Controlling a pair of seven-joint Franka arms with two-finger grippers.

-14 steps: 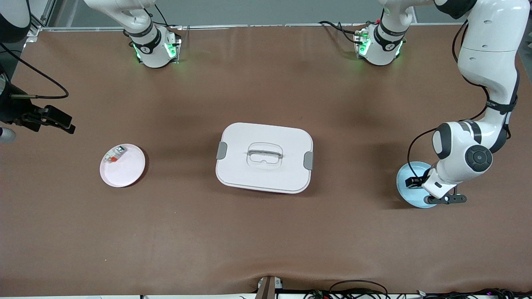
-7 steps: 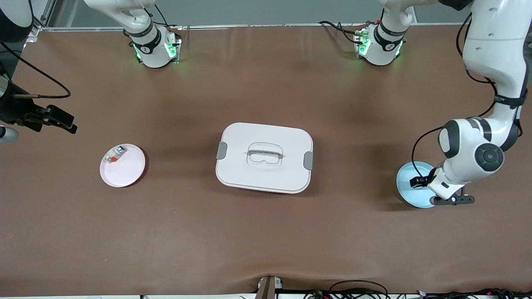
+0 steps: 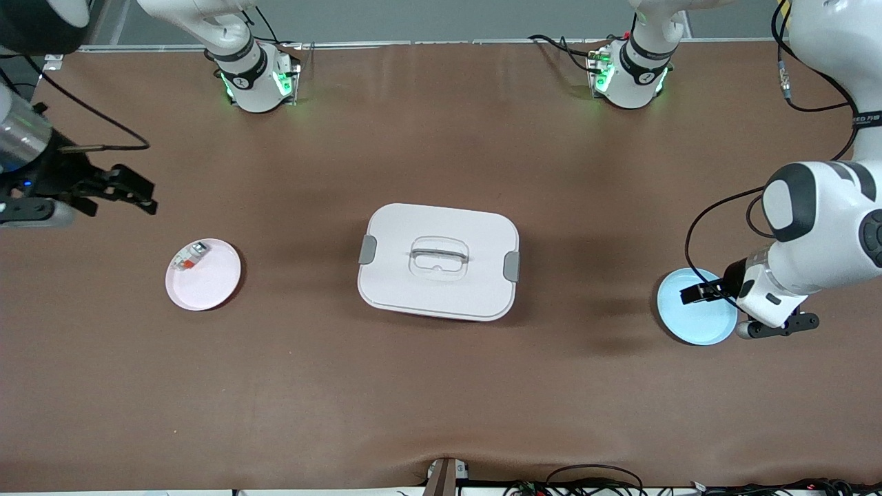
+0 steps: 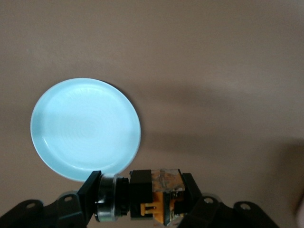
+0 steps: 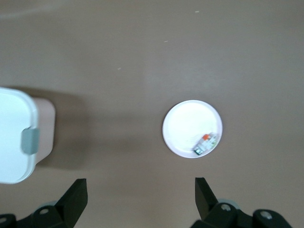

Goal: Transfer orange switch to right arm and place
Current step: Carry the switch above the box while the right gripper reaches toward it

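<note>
We see the left gripper (image 3: pixel 696 293) up over the blue plate (image 3: pixel 696 320) at the left arm's end of the table, fingers clamped on the orange switch (image 4: pixel 156 192), a small black block with orange markings held clear of the plate. The right gripper (image 3: pixel 134 193) hangs over bare table at the right arm's end with its fingers (image 5: pixel 76 197) wide apart and nothing between them. A pink plate (image 3: pixel 210 282) with a small white-grey block (image 3: pixel 189 256) on it sits near that gripper, and a lidded white box (image 3: pixel 438 262) sits mid-table between the two plates.
</note>
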